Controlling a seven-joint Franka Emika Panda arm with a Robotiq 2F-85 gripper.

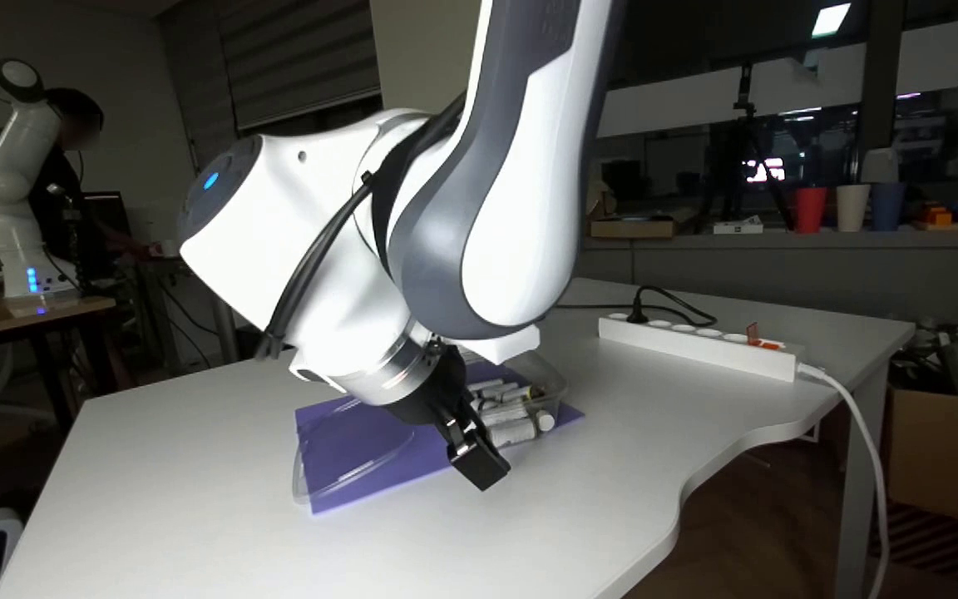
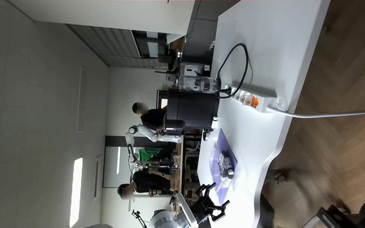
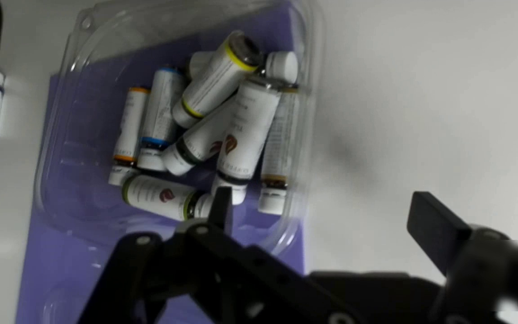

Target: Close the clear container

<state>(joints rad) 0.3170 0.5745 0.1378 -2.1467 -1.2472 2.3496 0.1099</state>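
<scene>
While the low, see-through plastic container (image 3: 83,121) sits open on one end of the flat purple mat (image 1: 425,457), its clear plastic lid (image 1: 353,453) lies on the mat's other end, outer rim passing over the mat's short edge. Small white-labelled bottles (image 3: 247,130) lie in the container. The black two-fingered gripper (image 3: 324,211) is spread wide and holds nothing. It hangs by the mat's long edge, nearer the container's end than the lid's: in the wrist view one finger (image 3: 221,211) overlaps the container at its lid-side end, touching or only above it I cannot tell, and the other stands out past the mat. Container and lid line up along the mat's length, so the coming move probably turns on going along that line, past the mat's middle, to get under the lid's outer rim and swing it over the bottles. Whether the two are joined cannot be seen.
</scene>
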